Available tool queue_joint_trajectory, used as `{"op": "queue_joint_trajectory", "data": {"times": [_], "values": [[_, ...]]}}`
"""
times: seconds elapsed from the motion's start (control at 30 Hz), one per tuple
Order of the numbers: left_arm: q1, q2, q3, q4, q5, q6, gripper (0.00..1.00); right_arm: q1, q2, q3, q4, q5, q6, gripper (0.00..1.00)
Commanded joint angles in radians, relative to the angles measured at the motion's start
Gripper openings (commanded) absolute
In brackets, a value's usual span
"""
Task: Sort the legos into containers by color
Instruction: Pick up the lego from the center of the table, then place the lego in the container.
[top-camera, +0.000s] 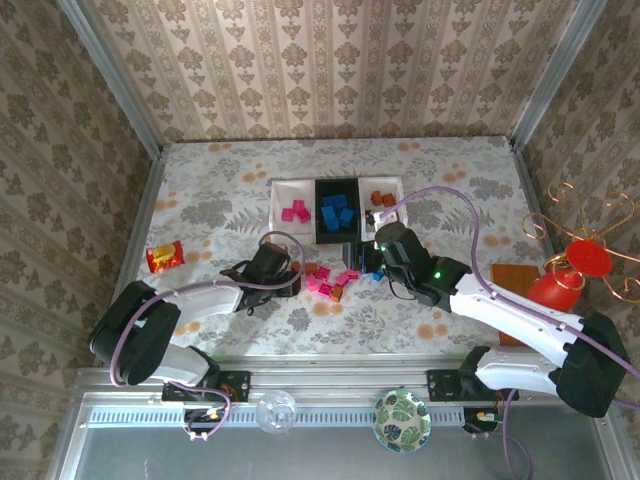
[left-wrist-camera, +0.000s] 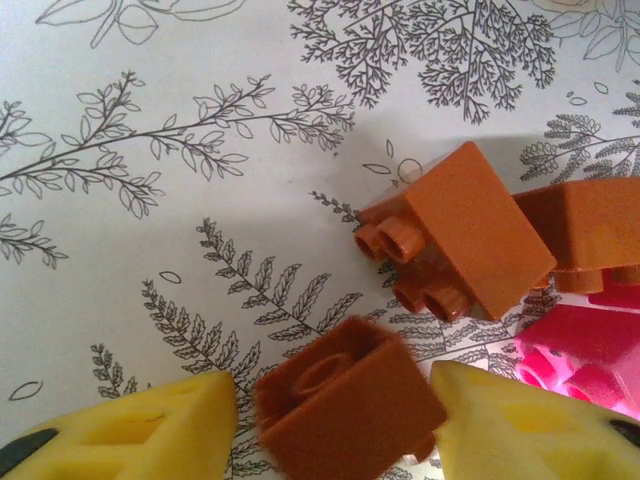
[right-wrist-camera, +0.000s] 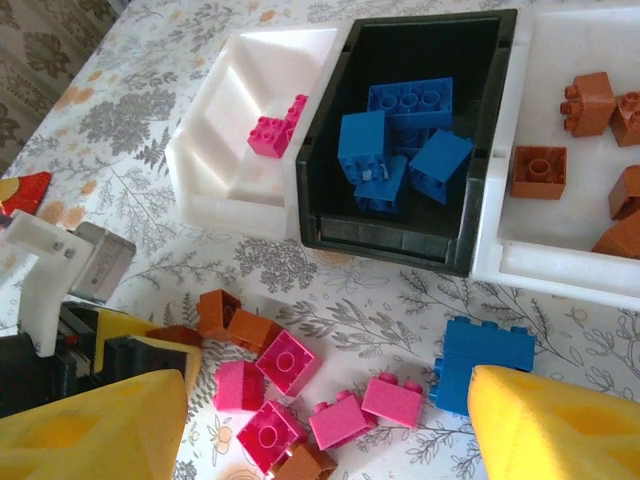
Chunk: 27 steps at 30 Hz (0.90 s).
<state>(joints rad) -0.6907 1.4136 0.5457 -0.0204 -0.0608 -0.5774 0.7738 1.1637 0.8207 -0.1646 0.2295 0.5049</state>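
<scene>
Midway through the sort, left arm on a brown brick

By my reading the job is roughly half done. The containers already hold pink, blue and brown in separate trays, while a scatter of legos lies loose on the counter just in front of them.

My left pincer stands narrow around a brown brick, one finger close on each side. A sliver of counter shows beside the left finger, so I cannot tell whether the grip has bitten.

My right pincer hangs wide apart and empty over the loose pile, with a blue brick near its right finger.

Next I would confirm the clamp, lift, and carry to the white tray holding brown.
</scene>
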Motion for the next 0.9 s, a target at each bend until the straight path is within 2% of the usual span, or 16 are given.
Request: {"op": "queue_joint_trajectory", "data": {"times": [0.0,0.1,0.23,0.4,0.63,0.87], "values": [[0.008,0.038,0.003,0.073,0.032,0.023,0.45,-0.009,-0.024,-0.017,-0.011,0.032,0.014,0.76],[-0.002,0.001,0.009,0.046,0.034,0.025,0.39,-0.020,-0.040,-0.032,-0.015,0.036,0.015,0.76],[-0.055,-0.091,0.045,-0.052,0.020,0.032,0.37,-0.038,-0.086,-0.058,-0.026,0.055,0.025,0.76],[-0.142,-0.086,0.226,-0.150,0.019,0.073,0.37,-0.058,-0.178,-0.108,-0.056,0.117,0.045,0.76],[-0.156,0.248,0.636,-0.095,0.150,0.140,0.36,-0.077,-0.286,-0.170,-0.108,0.149,0.081,0.76],[-0.140,0.612,1.069,-0.171,0.207,0.159,0.37,-0.080,-0.344,-0.185,-0.168,0.164,0.084,0.76]]}}
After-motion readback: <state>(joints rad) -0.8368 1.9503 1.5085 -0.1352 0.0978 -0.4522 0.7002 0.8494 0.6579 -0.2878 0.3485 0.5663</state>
